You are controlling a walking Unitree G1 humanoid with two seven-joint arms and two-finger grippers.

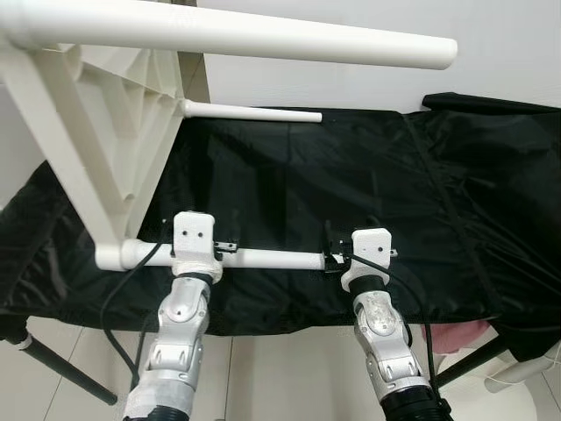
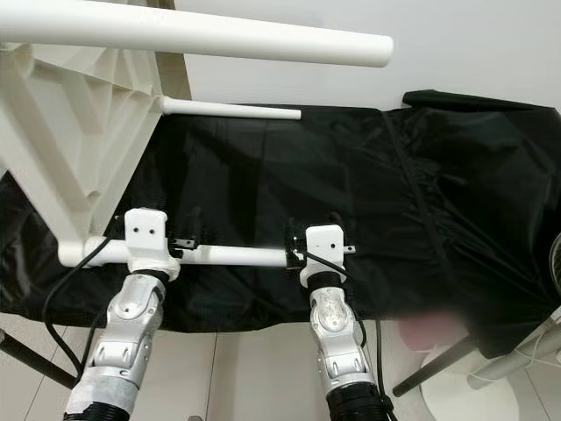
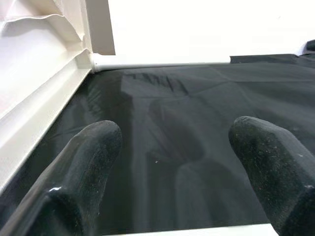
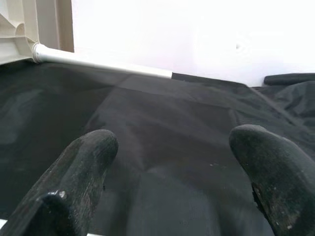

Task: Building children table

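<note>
The white plastic children's table (image 1: 96, 132) lies tipped on its side at ten o'clock in the head view, ribbed underside facing the robot, resting on the tabletop draped in black cloth (image 1: 368, 193). Three round white legs show: one long upper leg (image 1: 263, 37) sweeps across the top towards one o'clock, a thinner far leg (image 1: 254, 113) points right along the cloth's back edge, and the near white leg (image 1: 263, 259) runs horizontally just above the front edge.

The left gripper (image 3: 167, 182) sits at seven o'clock, at the near leg close to its socket; in its wrist view the two black fingers (image 3: 81, 167) stand spread wide, with a white sliver of leg at the base between them. The right gripper (image 4: 172, 182) sits at five o'clock at the leg's free end, its fingers (image 4: 268, 172) likewise parted, with black cloth beyond them. Whether either pair of jaws actually touches the leg, I cannot tell.

A pale wall (image 1: 491, 53) stands behind, and a black stand leg (image 1: 61, 373) slants over the tiled floor (image 1: 280, 377) at eight o'clock.
</note>
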